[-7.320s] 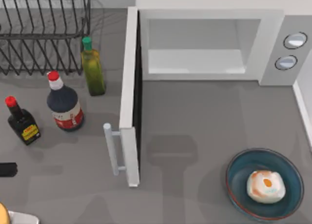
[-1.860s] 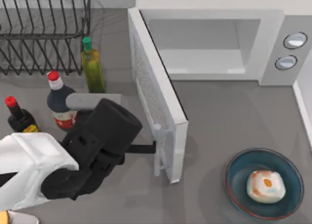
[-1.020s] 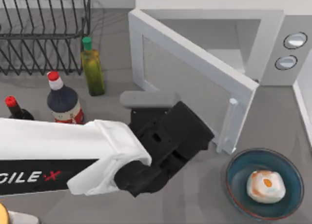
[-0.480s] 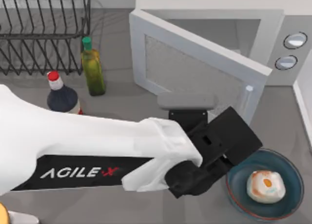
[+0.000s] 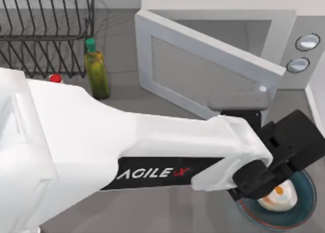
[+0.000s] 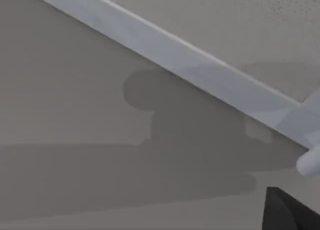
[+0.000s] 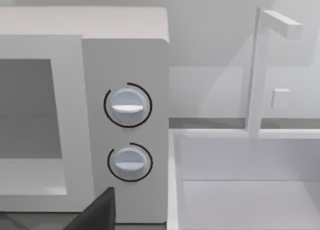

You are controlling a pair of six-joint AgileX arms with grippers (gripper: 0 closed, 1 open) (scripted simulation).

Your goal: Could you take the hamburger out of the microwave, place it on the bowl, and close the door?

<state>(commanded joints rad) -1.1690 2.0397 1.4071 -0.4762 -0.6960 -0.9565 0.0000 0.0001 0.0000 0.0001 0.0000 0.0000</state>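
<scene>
A: Item one, change recorded. Over the last seconds the door (image 5: 208,73) has been swung from wide open to a shallow angle against the microwave (image 5: 284,50), and the left arm has been carried from the table's left side across to its right, following the handle (image 5: 262,89).

B: Position of the left gripper (image 5: 277,146)?

A: It is logged just beside the handle end of the door, over the far edge of the bowl (image 5: 299,212). Whether its fingers are parted or closed cannot be told; they are hidden under the wrist body in the top view. In the left wrist view the door's lower edge (image 6: 200,74) and its shadow on the table are seen close by.

B: The hamburger (image 5: 278,195)?

A: It is entered as lying inside the bowl, partly covered by the gripper, at the table's near right. The cavity is judged empty.

B: The right arm?

A: It is parked at the right, its camera turned on the two knobs (image 7: 127,105).

B: Meaning for the task?

A: Transfer is judged complete. The door is not yet latched; a last push inward is judged to remain.
</scene>
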